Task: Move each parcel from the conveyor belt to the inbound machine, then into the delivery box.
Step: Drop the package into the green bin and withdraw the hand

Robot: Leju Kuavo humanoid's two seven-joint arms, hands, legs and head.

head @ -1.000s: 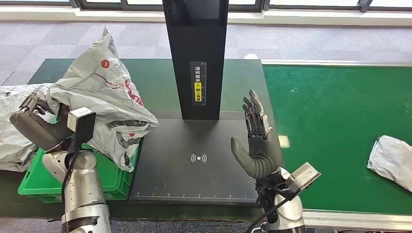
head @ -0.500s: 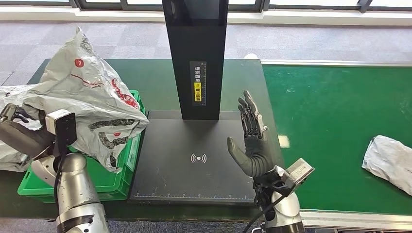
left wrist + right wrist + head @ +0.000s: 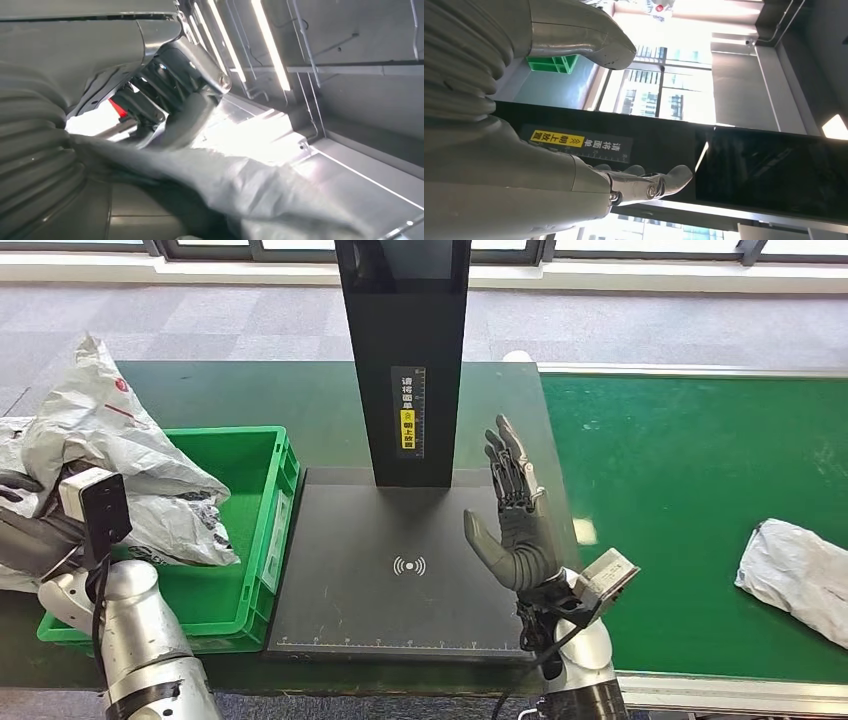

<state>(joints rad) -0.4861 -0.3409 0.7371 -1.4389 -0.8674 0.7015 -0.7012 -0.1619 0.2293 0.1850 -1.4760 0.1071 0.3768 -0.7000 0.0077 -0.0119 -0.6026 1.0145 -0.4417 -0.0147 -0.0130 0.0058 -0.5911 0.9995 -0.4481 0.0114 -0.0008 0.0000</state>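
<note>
My left hand (image 3: 22, 522) at the far left is letting go of a large crumpled grey parcel bag (image 3: 110, 455) with red print. The bag hangs over the left part of the green delivery box (image 3: 245, 530). In the left wrist view the fingers (image 3: 165, 100) are opening around the grey plastic (image 3: 250, 190). My right hand (image 3: 515, 525) stands open and upright, holding nothing, above the right edge of the black inbound machine platform (image 3: 400, 590). The machine's column (image 3: 405, 360) rises behind it. A second grey parcel (image 3: 795, 575) lies on the green conveyor belt (image 3: 690, 470) at the far right.
More grey plastic (image 3: 12, 440) lies at the far left, beside the box. The box's right half shows its bare green floor. In the right wrist view the open hand (image 3: 574, 165) sits in front of the column's yellow label (image 3: 558, 139).
My left arm has swung the grey bag to the left, uncovering most of the green box. My right hand has drifted slightly left, still open. The parcel on the belt has crept left.
</note>
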